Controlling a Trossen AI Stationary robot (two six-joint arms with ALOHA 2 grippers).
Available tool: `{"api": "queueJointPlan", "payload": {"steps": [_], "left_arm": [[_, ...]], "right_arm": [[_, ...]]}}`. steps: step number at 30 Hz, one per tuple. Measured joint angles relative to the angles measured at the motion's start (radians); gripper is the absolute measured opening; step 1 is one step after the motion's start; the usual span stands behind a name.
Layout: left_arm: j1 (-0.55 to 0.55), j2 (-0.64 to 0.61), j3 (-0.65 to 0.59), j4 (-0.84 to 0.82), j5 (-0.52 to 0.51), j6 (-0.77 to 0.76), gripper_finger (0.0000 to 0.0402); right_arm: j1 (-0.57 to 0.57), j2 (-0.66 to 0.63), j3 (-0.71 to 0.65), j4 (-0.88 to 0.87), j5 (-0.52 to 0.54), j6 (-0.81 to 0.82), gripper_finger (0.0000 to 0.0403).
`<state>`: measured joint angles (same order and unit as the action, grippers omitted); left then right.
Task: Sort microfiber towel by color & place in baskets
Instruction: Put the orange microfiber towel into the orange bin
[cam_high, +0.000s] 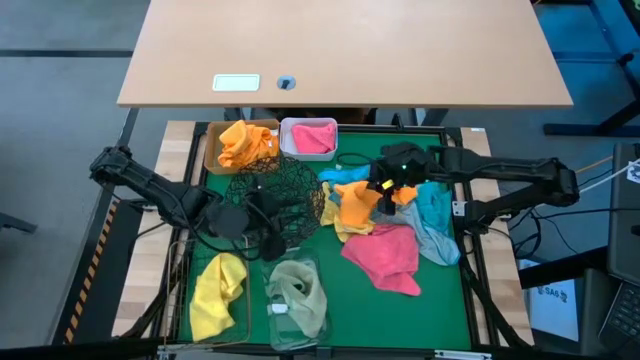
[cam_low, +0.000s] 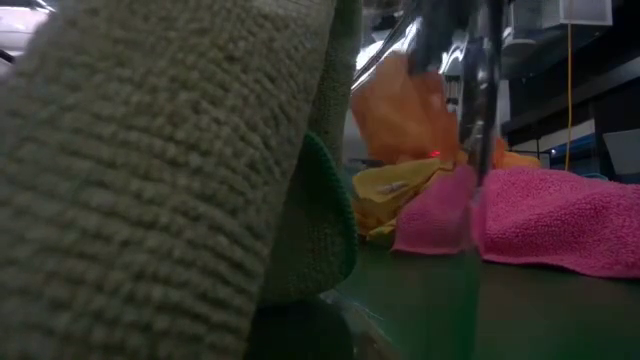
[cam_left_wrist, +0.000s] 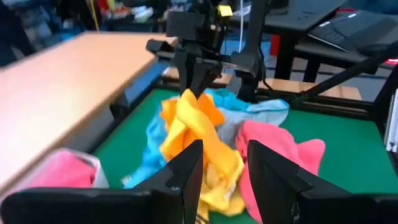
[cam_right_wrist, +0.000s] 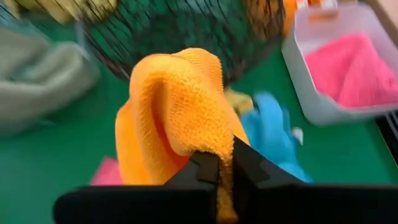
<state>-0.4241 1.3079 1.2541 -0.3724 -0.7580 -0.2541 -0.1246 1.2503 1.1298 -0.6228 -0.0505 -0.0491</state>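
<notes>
A green mat (cam_high: 440, 300) covers the table. At its centre, toward three o'clock, lies a heap of towels: a pink towel (cam_high: 385, 255), a teal towel (cam_high: 435, 215), a yellow one and an orange towel (cam_high: 357, 203). The right gripper (cam_right_wrist: 225, 167) is pinched tight on a fold of the orange towel. At twelve o'clock sit a tan box (cam_high: 212, 140) with orange cloth and a white tub (cam_high: 300, 125) with pink. The left gripper (cam_left_wrist: 224, 163) moves at nine o'clock by the black mesh bowl (cam_high: 285, 190), fingers apart, empty.
</notes>
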Motion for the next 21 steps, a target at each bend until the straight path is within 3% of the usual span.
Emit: {"api": "queueJointPlan", "payload": {"steps": [9, 21], "left_arm": [[0.083, 0.047, 0.0, 0.088, 0.119, 0.109, 0.0134], [0.189, 0.102, 0.0, 0.17, 0.202, 0.11, 0.0223]], "right_arm": [[0.001, 0.0, 0.104, 0.032, -0.073, 0.0, 0.0012], [0.001, 0.0, 0.105, 0.114, -0.166, 0.0, 0.0009]]}}
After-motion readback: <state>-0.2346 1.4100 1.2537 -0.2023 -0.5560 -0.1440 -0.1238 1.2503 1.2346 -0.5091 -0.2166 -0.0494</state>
